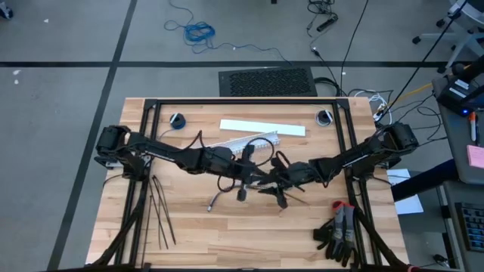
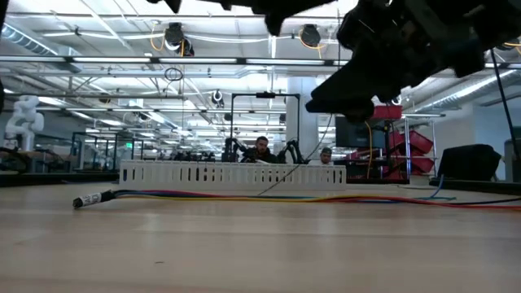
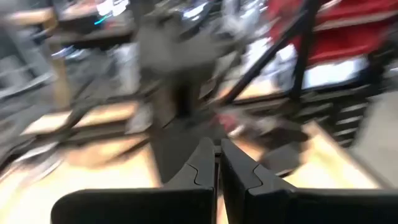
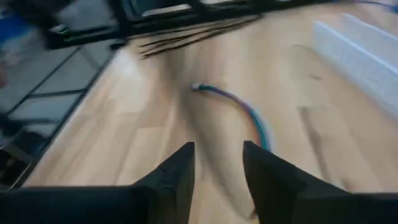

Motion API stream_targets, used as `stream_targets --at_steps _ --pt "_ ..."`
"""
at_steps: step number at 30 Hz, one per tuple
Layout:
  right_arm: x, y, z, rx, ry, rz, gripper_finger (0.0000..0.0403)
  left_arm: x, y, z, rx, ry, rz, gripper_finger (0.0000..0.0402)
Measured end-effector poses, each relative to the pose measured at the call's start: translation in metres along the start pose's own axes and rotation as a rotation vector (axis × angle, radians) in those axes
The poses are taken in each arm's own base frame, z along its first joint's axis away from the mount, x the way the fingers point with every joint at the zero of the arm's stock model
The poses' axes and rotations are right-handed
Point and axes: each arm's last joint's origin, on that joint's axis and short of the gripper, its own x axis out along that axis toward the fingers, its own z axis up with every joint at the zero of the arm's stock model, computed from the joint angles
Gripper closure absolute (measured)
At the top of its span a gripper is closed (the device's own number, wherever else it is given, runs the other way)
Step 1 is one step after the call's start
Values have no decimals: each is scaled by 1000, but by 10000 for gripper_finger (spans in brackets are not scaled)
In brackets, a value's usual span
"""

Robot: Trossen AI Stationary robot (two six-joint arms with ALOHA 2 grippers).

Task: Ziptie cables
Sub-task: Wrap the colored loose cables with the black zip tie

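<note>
The cables [image 1: 218, 199] lie on the wooden table near its middle. Their dark tip [image 2: 89, 199] points toward the table's left, and they also show in the right wrist view [image 4: 239, 106]. Several black zipties [image 1: 159, 213] lie loose at the near left and show in the right wrist view too [image 4: 186, 34]. My left gripper [image 3: 217, 163] is shut and hangs above the table's middle [image 1: 243, 180], with nothing visible between its fingers. My right gripper [image 4: 217, 163] is open, close beside it [image 1: 272, 187], above and short of the cables.
A long white slotted duct [image 1: 253, 142] lies behind the grippers, with a flat white strip [image 1: 263, 127] farther back. Dark gloves [image 1: 339, 230] lie at the near right corner. A black frame [image 1: 242, 100] runs round the table's back and sides.
</note>
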Motion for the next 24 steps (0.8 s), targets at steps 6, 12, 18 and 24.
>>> stream_targets --at_steps 6,12,18,24 --pt "-18 26 6 -38 -94 -173 251 -2 -7 -11 -17 146 240 394" --pt "-44 41 4 -95 -147 -486 251 -6 -8 -10 -64 158 374 394" --pt "-51 39 -6 -215 -123 -723 251 -6 -6 -10 -91 154 430 394" --pt "-47 38 1 -212 -164 -731 252 -6 -4 -7 -111 117 463 394"
